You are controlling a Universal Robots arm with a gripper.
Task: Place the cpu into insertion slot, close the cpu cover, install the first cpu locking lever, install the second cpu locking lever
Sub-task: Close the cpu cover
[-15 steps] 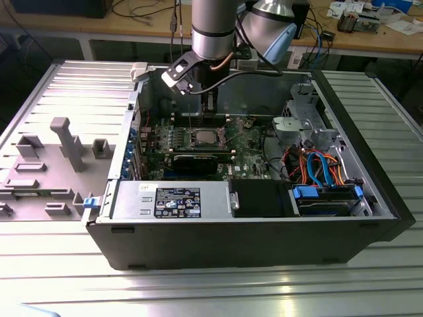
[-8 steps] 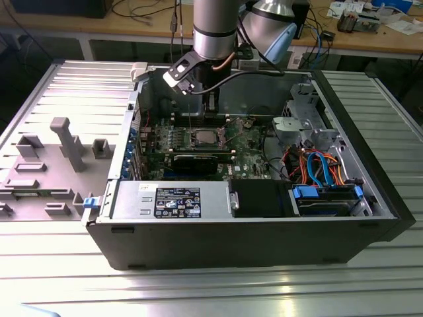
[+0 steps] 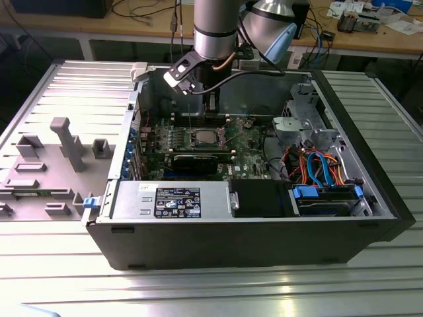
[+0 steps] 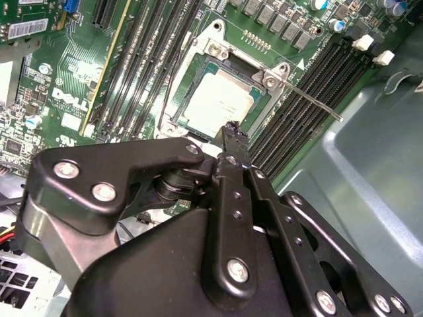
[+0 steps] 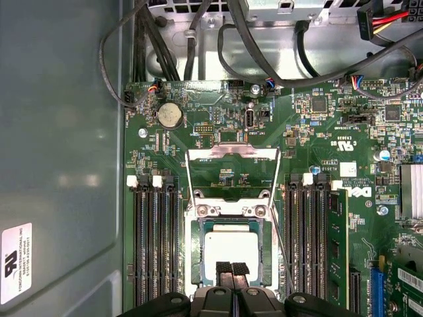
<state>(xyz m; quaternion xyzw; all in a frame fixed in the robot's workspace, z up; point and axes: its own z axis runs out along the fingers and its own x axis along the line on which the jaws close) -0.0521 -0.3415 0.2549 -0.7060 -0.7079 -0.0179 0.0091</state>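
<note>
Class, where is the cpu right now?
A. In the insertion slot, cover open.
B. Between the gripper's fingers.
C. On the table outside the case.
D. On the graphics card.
A: in the first wrist view the cpu sits in the insertion slot, with the cpu cover swung open, off the slot.

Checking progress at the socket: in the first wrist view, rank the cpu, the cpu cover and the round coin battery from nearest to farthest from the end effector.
1. cpu, directly under the end effector.
2. cpu cover, open, just beyond the cpu.
3. coin battery, past the cover, off to one side.
</note>
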